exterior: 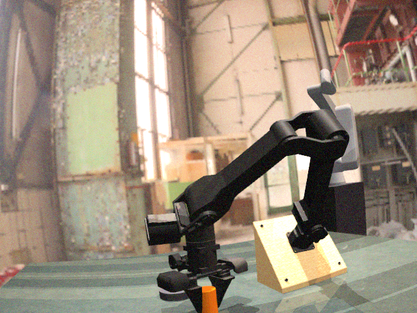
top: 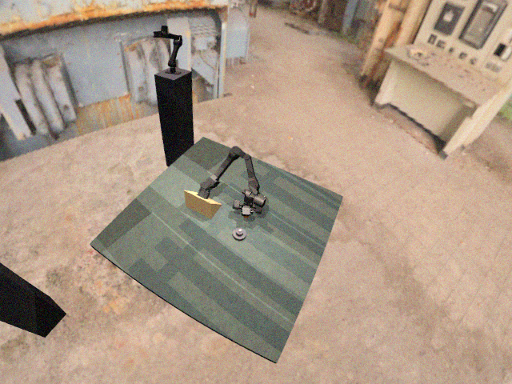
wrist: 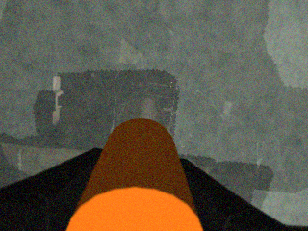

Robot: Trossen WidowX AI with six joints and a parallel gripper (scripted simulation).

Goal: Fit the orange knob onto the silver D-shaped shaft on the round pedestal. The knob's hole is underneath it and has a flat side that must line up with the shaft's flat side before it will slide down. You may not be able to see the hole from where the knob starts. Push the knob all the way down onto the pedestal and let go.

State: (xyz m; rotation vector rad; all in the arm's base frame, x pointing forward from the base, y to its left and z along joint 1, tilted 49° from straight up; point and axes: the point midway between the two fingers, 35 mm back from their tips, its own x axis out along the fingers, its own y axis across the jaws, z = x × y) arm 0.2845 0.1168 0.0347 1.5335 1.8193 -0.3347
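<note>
My gripper (top: 246,214) (exterior: 208,298) (wrist: 140,161) points down and is shut on the orange knob (exterior: 210,302) (wrist: 135,212), one finger on each side. The knob is upright, narrow end up, low over the table; its lower end is cut off in the exterior view and its hole is hidden. The round grey pedestal (top: 235,237) with the silver shaft (top: 239,230) stands apart from the knob, a little nearer the front of the top view. The pedestal is partly visible in the exterior view but not in the wrist view. The shaft's flat side is too small to make out.
The arm's wooden wedge base (top: 199,206) (exterior: 272,249) stands to the left of the gripper in the top view. The green patterned table top (top: 231,289) (exterior: 84,286) carries it. A black pillar (top: 175,115) with another arm stands behind the table.
</note>
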